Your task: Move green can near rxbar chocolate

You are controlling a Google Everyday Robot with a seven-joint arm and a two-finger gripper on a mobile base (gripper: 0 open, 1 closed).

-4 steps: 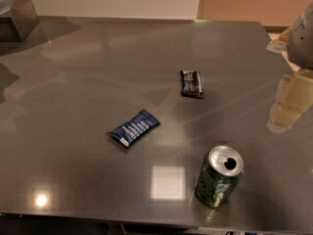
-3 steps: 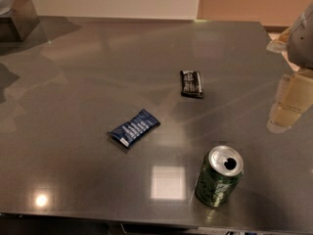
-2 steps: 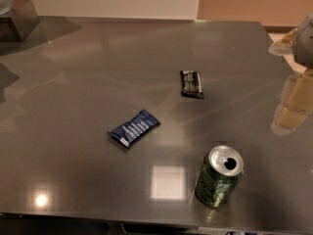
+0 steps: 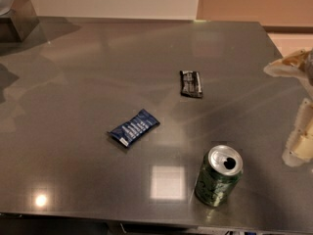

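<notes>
The green can [image 4: 218, 176] stands upright near the table's front edge, right of centre, with a silver top and a dark tab hole. The rxbar chocolate [image 4: 191, 83], a flat black wrapper with white print, lies near the middle of the table, well behind the can. My gripper [image 4: 301, 137] is at the far right edge of the view, pale and partly cut off, to the right of the can and apart from it. It holds nothing that I can see.
A blue bar wrapper [image 4: 133, 127] lies left of the can. The grey table [image 4: 73, 82] has a bright reflection patch at the front. A dark block [image 4: 17, 23] sits at the back left corner. The table's right edge runs near my gripper.
My gripper has shifted slightly toward the front of the table. The can and both wrappers have not moved.
</notes>
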